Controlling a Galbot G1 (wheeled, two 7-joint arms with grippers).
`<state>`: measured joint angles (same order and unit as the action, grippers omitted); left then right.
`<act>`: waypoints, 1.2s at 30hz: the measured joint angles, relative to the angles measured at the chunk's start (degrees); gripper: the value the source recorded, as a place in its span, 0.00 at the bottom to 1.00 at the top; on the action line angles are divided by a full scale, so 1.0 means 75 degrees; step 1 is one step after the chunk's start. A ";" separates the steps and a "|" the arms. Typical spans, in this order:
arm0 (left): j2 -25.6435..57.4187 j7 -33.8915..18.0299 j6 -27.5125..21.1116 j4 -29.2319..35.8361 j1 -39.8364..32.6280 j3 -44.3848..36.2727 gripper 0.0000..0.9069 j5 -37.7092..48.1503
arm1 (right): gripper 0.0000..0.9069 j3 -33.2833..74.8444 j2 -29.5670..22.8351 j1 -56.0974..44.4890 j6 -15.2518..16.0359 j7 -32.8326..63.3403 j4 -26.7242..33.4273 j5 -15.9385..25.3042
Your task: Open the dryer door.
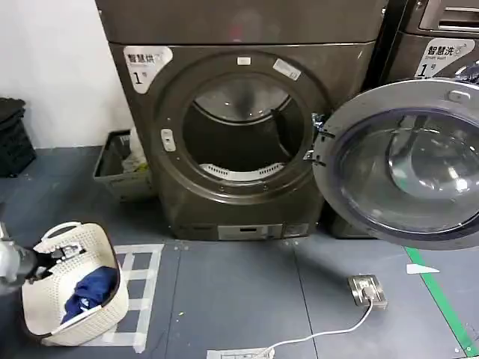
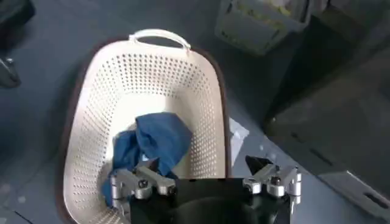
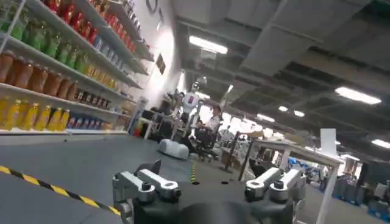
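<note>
Left gripper (image 2: 204,165): fingers spread, nothing between them. Hovering just above the near rim of the white laundry basket (image 2: 158,79), pointed down into it at the blue cloth (image 2: 159,139) on the basket floor. Not touching the cloth, as far as can be told. In the head view, sits low at the robot's far left (image 1: 58,256), over the basket rim.

Right gripper (image 3: 213,176): fingers also spread, empty. Aimed out level into the room at shelving and ceiling lights, away from the machine. Idle by the look of it.

Outward from the left claw: dryer (image 1: 239,30) up and to the right, well apart across bare floor. Drum opening (image 1: 239,131) fully exposed. Dryer door (image 1: 404,164) swung wide to the robot's right, hanging on the hinge (image 1: 318,138) at the opening's right edge, glass face turned toward the head camera, partly covering the second machine (image 1: 441,45).

Key relation: door lies on the right arm's side, hinge axis vertical, free edge farthest right. Left claw is the farther one, opposite side of the opening.

Judgement: task looks done already, door at or near full swing. No pull left to make; if any, a small nudge on the free edge, right arm's job.
</note>
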<state>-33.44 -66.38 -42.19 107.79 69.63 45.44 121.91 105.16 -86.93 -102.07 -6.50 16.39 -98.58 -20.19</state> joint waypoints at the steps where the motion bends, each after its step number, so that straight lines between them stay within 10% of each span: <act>1: 0.0026 -0.0001 0.0000 -0.0035 -0.0001 0.0022 1.00 0.0039 | 1.00 -0.0003 -0.0001 0.0000 -0.0004 -0.0001 0.0004 0.0000; 36: 0.0358 -0.0084 0.0000 -0.0870 -0.0228 -0.0172 1.00 0.1354 | 1.00 -0.0063 0.0016 -0.0003 -0.0136 -0.0160 0.0083 0.0027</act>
<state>-30.75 -67.01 -42.19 101.26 67.93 44.15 132.07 104.69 -86.81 -102.09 -7.52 15.19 -97.96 -19.99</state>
